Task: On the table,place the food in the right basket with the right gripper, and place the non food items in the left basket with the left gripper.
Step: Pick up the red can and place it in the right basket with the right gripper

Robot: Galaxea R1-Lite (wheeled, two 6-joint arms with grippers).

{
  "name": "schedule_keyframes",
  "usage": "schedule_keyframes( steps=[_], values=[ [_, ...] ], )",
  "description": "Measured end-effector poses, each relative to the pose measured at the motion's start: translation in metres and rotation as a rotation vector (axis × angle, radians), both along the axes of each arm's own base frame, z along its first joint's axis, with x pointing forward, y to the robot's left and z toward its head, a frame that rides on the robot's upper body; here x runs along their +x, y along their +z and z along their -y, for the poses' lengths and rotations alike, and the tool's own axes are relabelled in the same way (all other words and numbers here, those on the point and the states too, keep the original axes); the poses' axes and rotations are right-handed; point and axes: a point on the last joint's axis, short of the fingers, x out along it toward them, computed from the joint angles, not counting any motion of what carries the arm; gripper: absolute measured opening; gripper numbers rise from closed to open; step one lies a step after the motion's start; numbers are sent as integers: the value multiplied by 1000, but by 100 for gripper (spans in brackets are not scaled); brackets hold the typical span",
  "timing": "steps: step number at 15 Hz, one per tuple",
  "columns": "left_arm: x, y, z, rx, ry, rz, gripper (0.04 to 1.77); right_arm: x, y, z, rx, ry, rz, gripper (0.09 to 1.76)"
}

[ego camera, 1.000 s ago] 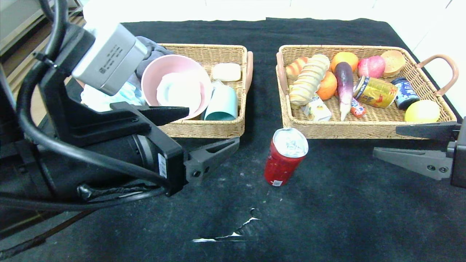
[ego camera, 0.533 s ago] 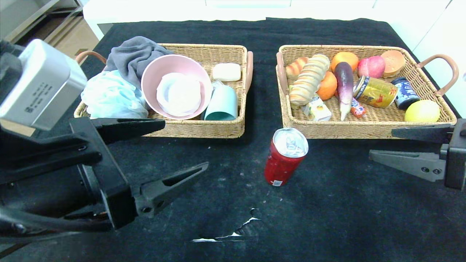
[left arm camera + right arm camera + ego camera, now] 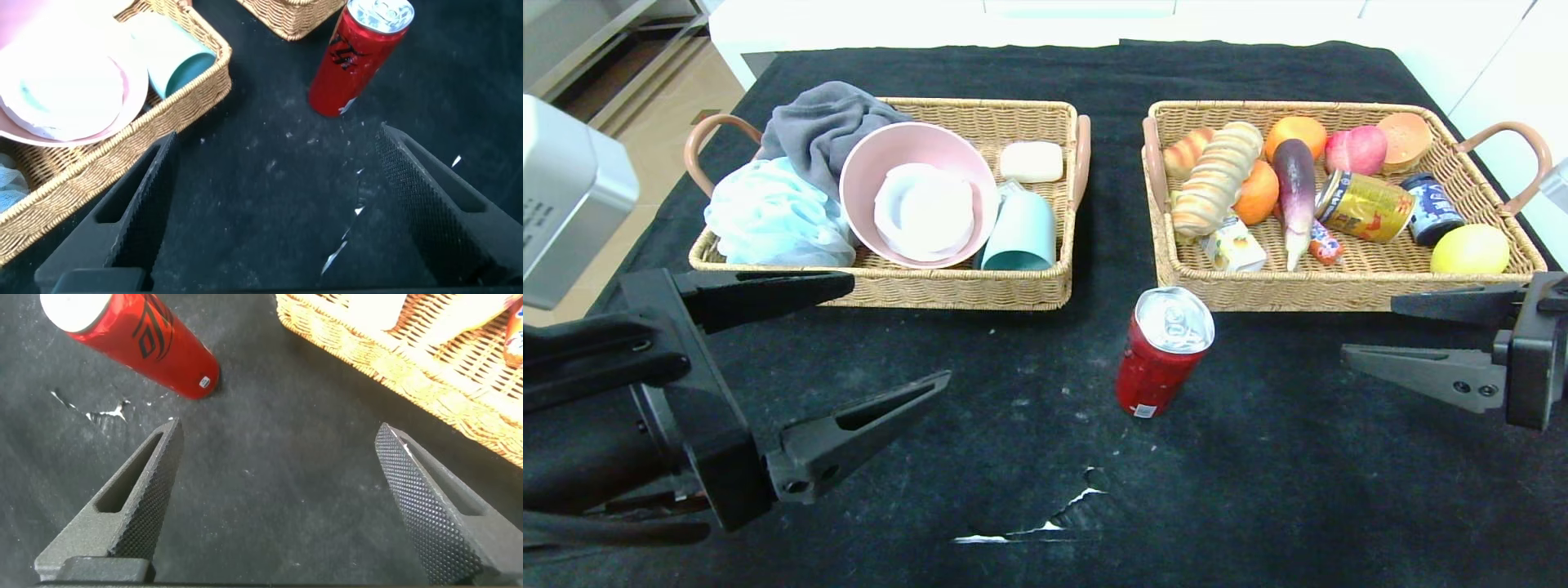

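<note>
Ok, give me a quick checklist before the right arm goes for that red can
1. Red can upright on the table, outside both baskets: ok.
2. Right tool open and empty: ok.
3. Nothing between the right tool and the can: ok.
4. Left tool open, away from the can: ok.
5. Space in the right basket, which is crowded, with some bare floor along its front: cannot tell.
6. Can's weight, full or empty: cannot tell.
</note>
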Motion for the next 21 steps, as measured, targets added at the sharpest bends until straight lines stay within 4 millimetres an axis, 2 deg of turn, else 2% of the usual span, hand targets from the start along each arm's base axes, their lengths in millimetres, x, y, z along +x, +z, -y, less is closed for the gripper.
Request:
schedule_keyframes(
  steps=[7,10,14,21],
  values=[
    [0,0,-2,2,6,6,172,1,-6,-5,-33,-15,86,171],
    [0,0,-2,5,5,4,172,-2,-16,-19,-65,-37,104,171],
    [0,-1,-1,7,5,3,172,-4,-26,-39,-44,42,170,171],
    [-1,-1,-2,5,5,4,172,-5,-53,-79,-65,131,167,171]
  ],
)
